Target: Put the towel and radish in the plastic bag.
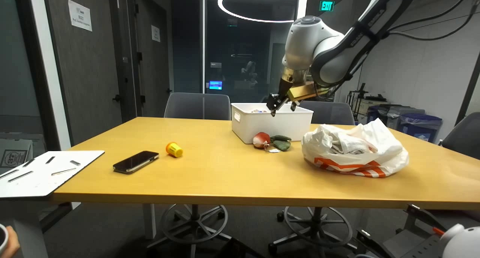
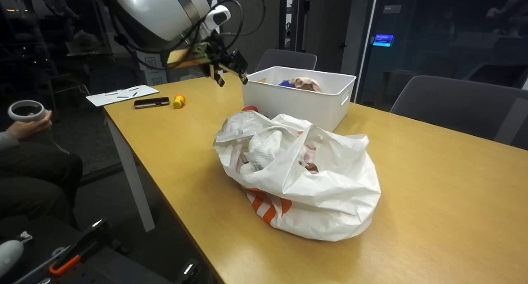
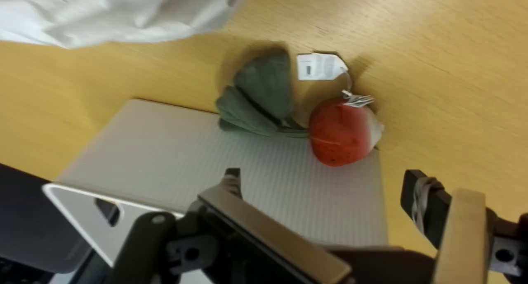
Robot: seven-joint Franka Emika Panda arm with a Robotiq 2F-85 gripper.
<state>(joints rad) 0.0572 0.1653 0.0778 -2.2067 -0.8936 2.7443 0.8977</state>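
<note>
The radish [image 3: 342,131] is red with a white tip, green leaves and a paper tag. It lies on the table against the white box's outer wall, left of the bag in an exterior view [image 1: 261,140]. The plastic bag [image 2: 342,205], white with orange-red print, sits crumpled on the table with its mouth up. In that mouth rests the whitish-grey towel [image 2: 266,147], its top showing in both exterior views. My gripper [image 3: 323,177] is open, its fingers wide apart with nothing between them. It hangs above the box's edge, apart from the radish and, in an exterior view, higher than it [image 1: 283,110].
A white box [image 2: 288,98] holding cloth and other items stands behind the radish. A phone [image 1: 135,162], a small yellow-orange container [image 1: 174,149] and a white board with dark strips [image 1: 48,171] lie at the far end. Chairs [image 1: 197,106] line the back edge.
</note>
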